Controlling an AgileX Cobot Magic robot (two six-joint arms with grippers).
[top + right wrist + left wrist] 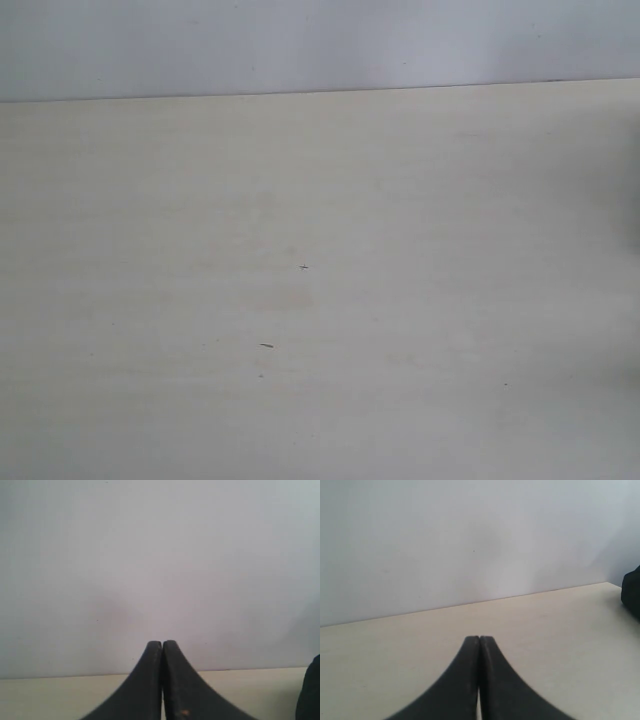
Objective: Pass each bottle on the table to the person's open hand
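While both hands sit over tabletop [400,200]: left hand [479,641] fingers pressed together, pinching nothing; right hand [162,645] likewise pressed together, empty. Tabletop pale beige, few tiny dark specks [303,267], meets pale wall [300,45] at far edge. Bottles' place: cannot tell. Dark shape [631,592] on tabletop's edge, unclear.

Probably a plain lab or test room: a pale beige table [320,300] whose far edge meets a blank white wall [320,45].
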